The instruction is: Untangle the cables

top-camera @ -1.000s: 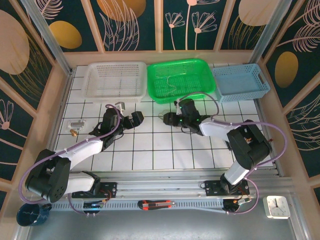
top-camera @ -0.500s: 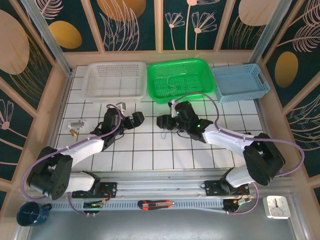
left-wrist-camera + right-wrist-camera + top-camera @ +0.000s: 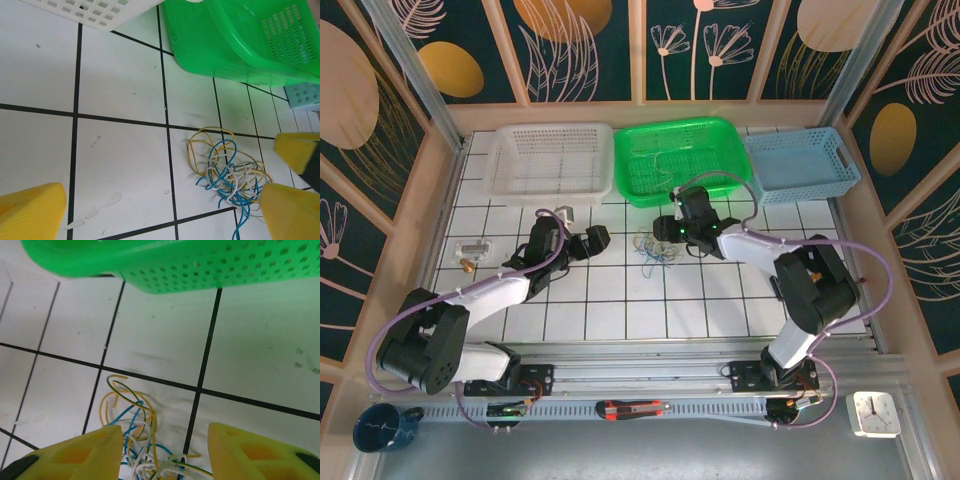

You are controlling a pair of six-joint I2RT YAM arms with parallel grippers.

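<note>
Overhead view of a white tiled tabletop [image 3: 620, 310] with two robot arms reaching in from the near edge. Compared with half a second ago, the right arm has drawn back toward its own side. Its right hand [image 3: 667, 232] was stretched out to the left over the middle tiles and now sits closer to the green basket [image 3: 638, 193]. The cables [image 3: 655, 248] could not be made out apart from that hand before. They now lie in the open on the tabletop as a small loose clump of blue, pale yellow and whitish strands. The clump is just beside the right hand, between the two hands. The left arm and left hand [image 3: 596, 239] are where they were.

Right hand: its wrist view shows two yellow fingers [image 3: 75, 455] spread apart, with bare tile and a black grout line between them. The upper loops of the clump lie on the tile between the fingers. Strands run close to both inner faces at the bottom edge of the view; whether any strand touches a finger I cannot tell. The hand pinches nothing.

Left hand: spread wide and holding nothing, its fingers [image 3: 30, 210] at the bottom corners of its wrist view. The clump lies on the tile ahead of it, toward its right-side finger.
</note>
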